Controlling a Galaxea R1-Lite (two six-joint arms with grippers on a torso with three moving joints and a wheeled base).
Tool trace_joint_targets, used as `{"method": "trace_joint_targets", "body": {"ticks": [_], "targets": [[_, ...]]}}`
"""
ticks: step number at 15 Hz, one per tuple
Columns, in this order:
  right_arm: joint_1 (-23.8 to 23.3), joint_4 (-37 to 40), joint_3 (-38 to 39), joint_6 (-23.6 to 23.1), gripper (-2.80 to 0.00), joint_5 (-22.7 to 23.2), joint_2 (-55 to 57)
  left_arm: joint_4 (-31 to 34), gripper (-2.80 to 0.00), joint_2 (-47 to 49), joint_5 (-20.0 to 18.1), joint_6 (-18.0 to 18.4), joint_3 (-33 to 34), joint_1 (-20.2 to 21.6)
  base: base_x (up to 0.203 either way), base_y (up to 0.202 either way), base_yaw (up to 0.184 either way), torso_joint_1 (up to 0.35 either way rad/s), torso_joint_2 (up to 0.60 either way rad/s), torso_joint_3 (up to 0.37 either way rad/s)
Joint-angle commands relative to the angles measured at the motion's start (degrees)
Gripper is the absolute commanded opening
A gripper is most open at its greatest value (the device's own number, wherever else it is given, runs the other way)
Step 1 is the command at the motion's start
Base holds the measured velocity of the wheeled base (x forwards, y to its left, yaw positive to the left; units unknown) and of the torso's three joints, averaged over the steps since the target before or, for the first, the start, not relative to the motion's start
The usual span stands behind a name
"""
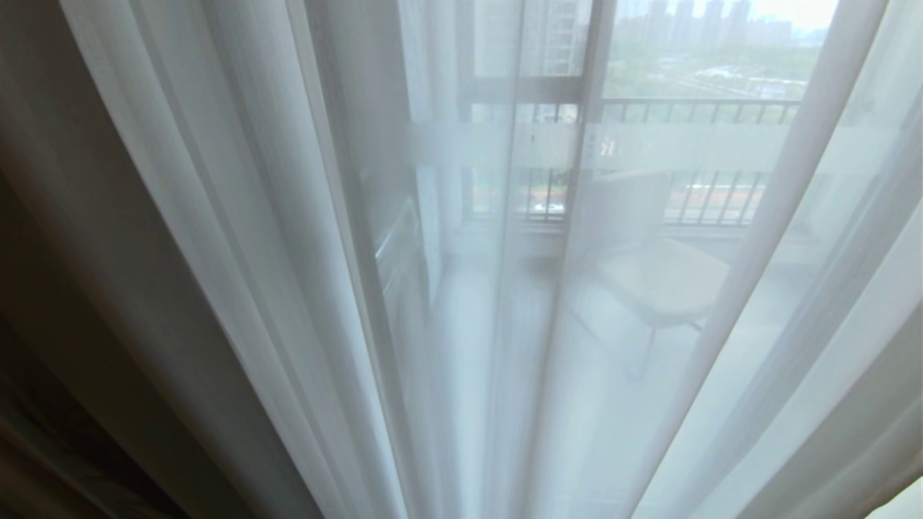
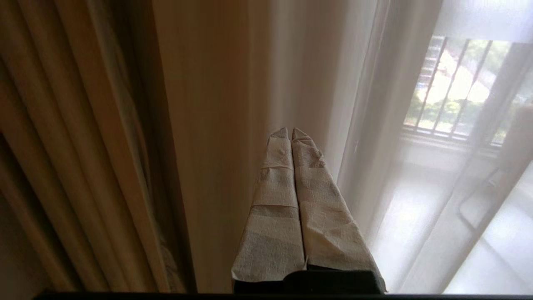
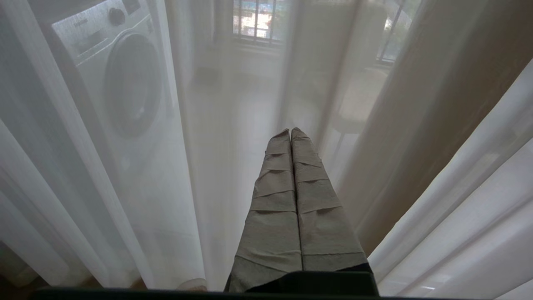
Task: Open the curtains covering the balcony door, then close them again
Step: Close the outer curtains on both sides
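White sheer curtains [image 1: 238, 238] hang drawn across the whole head view. Through them the balcony door [image 1: 595, 79] shows dimly, with its dark frame and a frosted band. A heavy beige drape [image 2: 83, 125] hangs bunched in folds in the left wrist view, with a sheer [image 2: 374, 125] beside it. My left gripper [image 2: 290, 131] is shut with nothing in it, its taped tips close to the smooth beige cloth between the drape and the sheer. My right gripper [image 3: 290, 131] is shut and empty too, pointing at the sheers [image 3: 216, 137]. Neither gripper shows in the head view.
Beyond the sheers lies the balcony with a pale chair [image 1: 656, 274] and a barred railing [image 1: 707, 108]. A front-loading washing machine [image 3: 125, 83] stands behind the sheers in the right wrist view. City buildings lie far outside.
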Motion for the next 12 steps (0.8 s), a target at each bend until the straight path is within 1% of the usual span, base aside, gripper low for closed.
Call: {"method": "trace_joint_targets", "body": {"ticks": [1, 3, 4, 5, 6, 8, 9, 10, 12], "targets": [[0.0, 0.0, 0.0, -0.1, -2.80, 0.0, 0.0, 0.0, -2.80, 7.8, 3.4, 0.2, -3.7, -0.2, 0.000, 0.000, 0.000, 0.000, 0.00, 0.000], [0.0, 0.0, 0.0, -0.1, -2.80, 0.0, 0.0, -0.1, -2.80, 13.5, 7.2, 0.4, -8.6, -0.1, 0.000, 0.000, 0.000, 0.000, 0.00, 0.000], [0.0, 0.0, 0.0, -0.1, -2.80, 0.0, 0.0, -0.1, -2.80, 16.0, 10.4, 0.4, -10.4, -0.1, 0.000, 0.000, 0.000, 0.000, 0.00, 0.000], [0.0, 0.0, 0.0, -0.1, -2.80, 0.0, 0.0, -0.2, -2.80, 18.4, 14.8, 0.3, -11.9, -0.1, 0.000, 0.000, 0.000, 0.000, 0.00, 0.000], [0.0, 0.0, 0.0, -0.1, -2.80, 0.0, 0.0, -0.2, -2.80, 20.6, 18.2, 0.3, -13.2, -0.1, 0.000, 0.000, 0.000, 0.000, 0.00, 0.000], [0.0, 0.0, 0.0, -0.1, -2.80, 0.0, 0.0, -0.3, -2.80, 24.8, 26.5, 0.1, -16.2, -0.1, 0.000, 0.000, 0.000, 0.000, 0.00, 0.000], [0.0, 0.0, 0.0, -0.1, -2.80, 0.0, 0.0, -0.5, -2.80, 26.0, 29.4, 0.0, -17.2, 0.0, 0.000, 0.000, 0.000, 0.000, 0.00, 0.000], [0.0, 0.0, 0.0, -0.1, -2.80, 0.0, 0.0, -0.5, -2.80, 26.8, 32.1, -0.8, -17.4, 0.0, 0.000, 0.000, 0.000, 0.000, 0.00, 0.000], [0.0, 0.0, 0.0, -0.1, -2.80, 0.0, 0.0, -0.5, -2.80, 28.8, 37.9, -3.9, -16.7, 0.1, 0.000, 0.000, 0.000, 0.000, 0.00, 0.000]]}}
